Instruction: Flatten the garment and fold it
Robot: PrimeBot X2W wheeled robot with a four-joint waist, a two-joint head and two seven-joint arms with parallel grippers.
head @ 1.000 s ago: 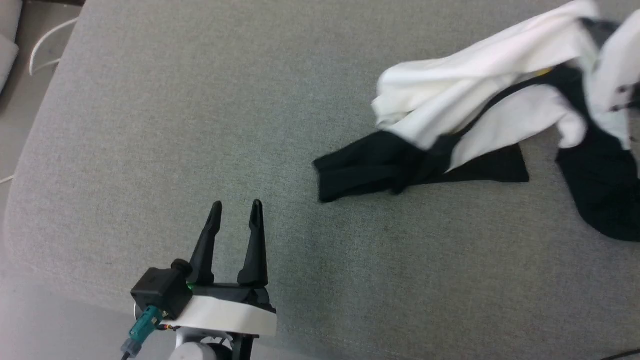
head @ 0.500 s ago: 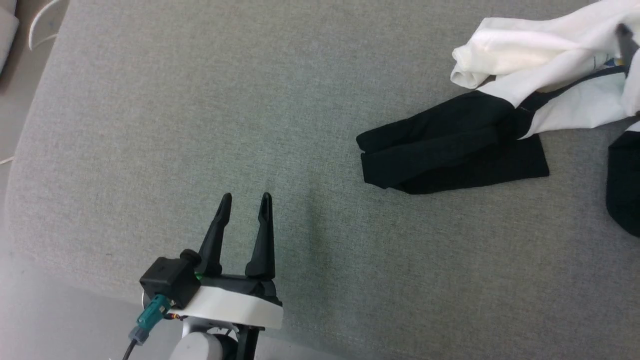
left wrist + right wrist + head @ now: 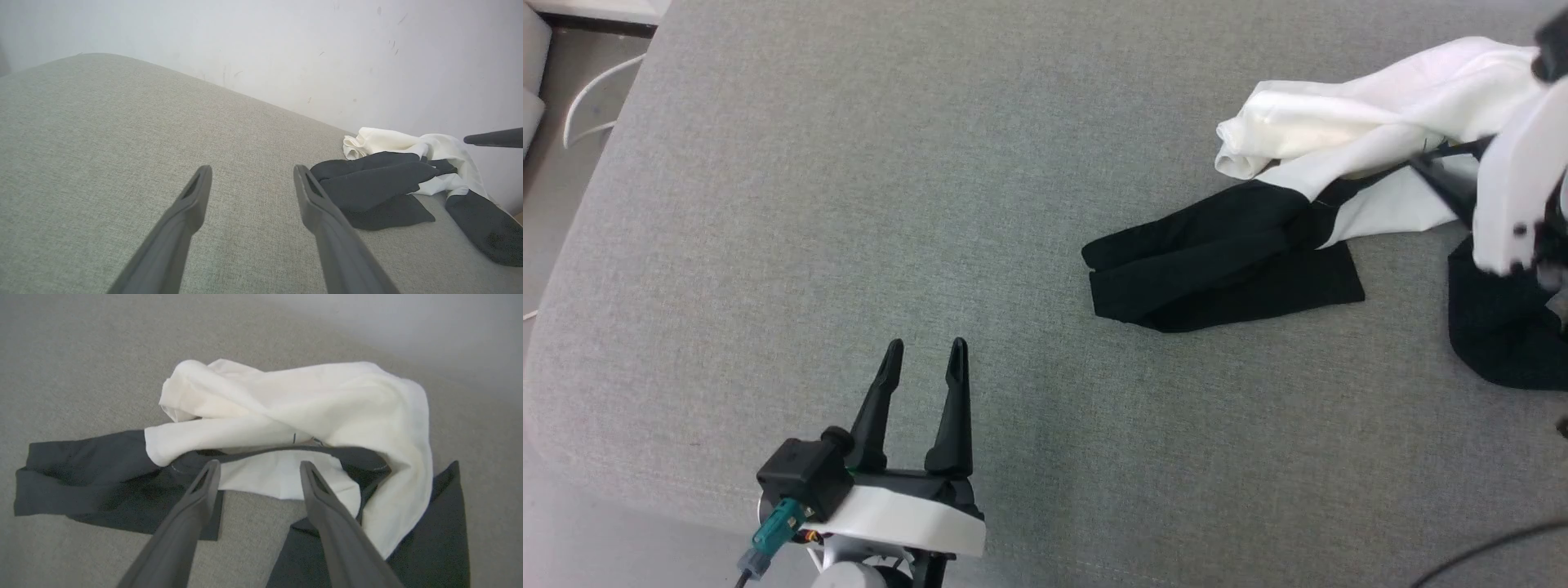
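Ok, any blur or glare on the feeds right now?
Head view: the right forearm is motion-smeared at the edge, the garment sharp. Left wrist view: crisp, flat light, no glare. Right wrist view: slightly soft, white cloth not blown out.

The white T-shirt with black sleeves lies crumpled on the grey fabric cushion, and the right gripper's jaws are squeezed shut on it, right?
Not quite. The right wrist view shows the right gripper with jaws open, gripping nothing. The white T-shirt with black sleeves does lie crumpled on the grey fabric cushion.
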